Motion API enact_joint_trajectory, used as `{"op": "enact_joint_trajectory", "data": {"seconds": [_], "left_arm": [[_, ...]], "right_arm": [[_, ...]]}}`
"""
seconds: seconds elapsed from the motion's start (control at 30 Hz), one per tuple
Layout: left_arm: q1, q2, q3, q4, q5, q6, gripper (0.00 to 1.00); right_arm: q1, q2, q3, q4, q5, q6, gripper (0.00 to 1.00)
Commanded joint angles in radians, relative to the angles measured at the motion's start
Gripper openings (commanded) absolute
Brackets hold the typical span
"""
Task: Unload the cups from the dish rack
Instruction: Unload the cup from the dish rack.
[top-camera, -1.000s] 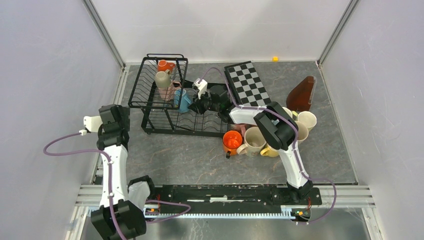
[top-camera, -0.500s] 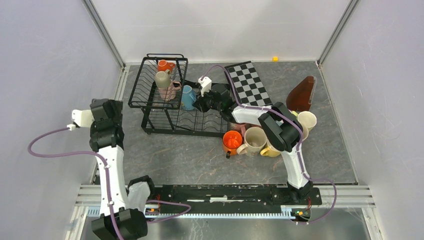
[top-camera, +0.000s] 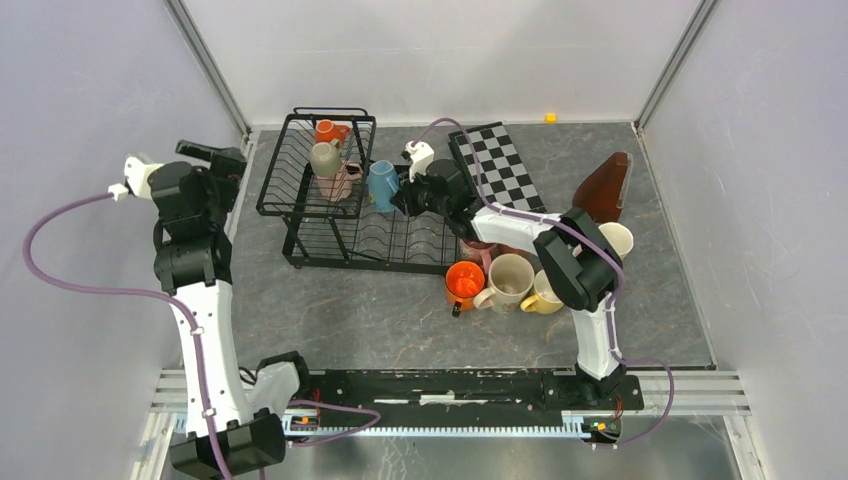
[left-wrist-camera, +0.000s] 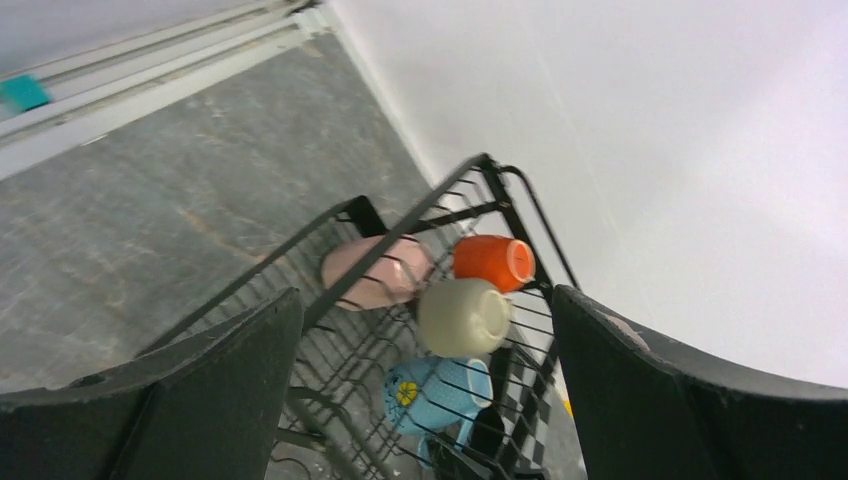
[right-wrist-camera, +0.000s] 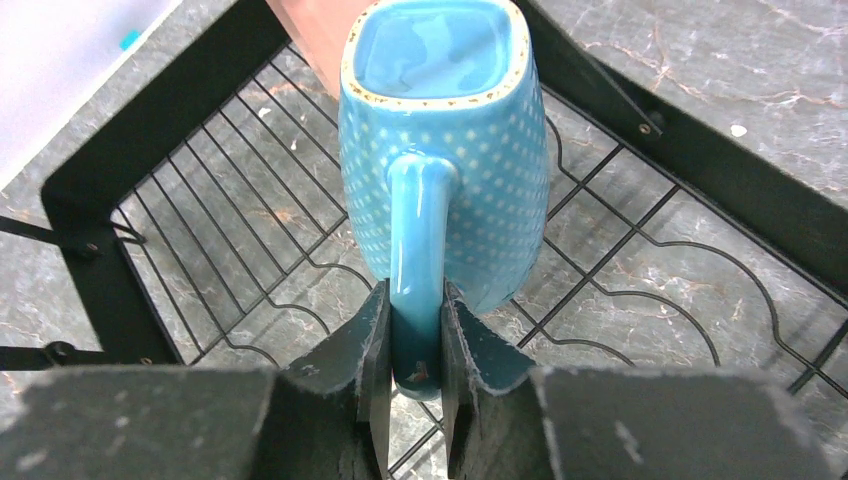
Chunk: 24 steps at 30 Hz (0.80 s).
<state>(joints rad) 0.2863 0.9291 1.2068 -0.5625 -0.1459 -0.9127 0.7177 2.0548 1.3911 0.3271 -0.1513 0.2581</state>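
The black wire dish rack (top-camera: 300, 215) stands at the back left of the table. Its tall basket holds an orange cup (top-camera: 326, 131), a cream cup (top-camera: 324, 158) and a pink cup (top-camera: 340, 186). My right gripper (top-camera: 404, 196) is shut on the handle (right-wrist-camera: 420, 230) of a light blue dotted cup (right-wrist-camera: 445, 140), which hangs over the rack's flat tray (right-wrist-camera: 640, 250). My left gripper (top-camera: 214, 156) is open and empty, high up to the left of the basket. In the left wrist view the orange cup (left-wrist-camera: 492, 260), cream cup (left-wrist-camera: 463, 316) and pink cup (left-wrist-camera: 378, 272) lie beyond its fingers (left-wrist-camera: 220, 390).
Right of the rack, several cups stand on the table: an orange one (top-camera: 464, 283), a cream one (top-camera: 510, 279), a yellow one (top-camera: 545, 299) and another cream one (top-camera: 613, 240). A checkerboard (top-camera: 500, 165) and a brown wedge (top-camera: 603, 190) lie at the back. Walls close in on three sides.
My left arm has risen and swung back toward the basket's left side, gripper still open. My right gripper has carried the light blue cup a little right and toward the back.
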Motion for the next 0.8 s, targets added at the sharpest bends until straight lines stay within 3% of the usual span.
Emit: {"op": "enact_joint_trajectory", "data": {"seconds": [0.0,0.43,0.77], "left_arm": [[-0.04,0.034,0.122,0.051,0.111,0.095,1.0],[-0.39,0.24,0.373,0.069,0.25,0.153,1.0],[-0.602,0.288,0.315,0.19,0.29,0.089,1.0]], "right_arm": [[-0.007,-0.121,0.001,0.078,0.053,0.053,0.0],[-0.023,-0.301,-0.068,-0.071,0.24,0.12,0.0],[-0.033,-0.513,-0.162,-0.19,0.342,0.171,0.0]]}}
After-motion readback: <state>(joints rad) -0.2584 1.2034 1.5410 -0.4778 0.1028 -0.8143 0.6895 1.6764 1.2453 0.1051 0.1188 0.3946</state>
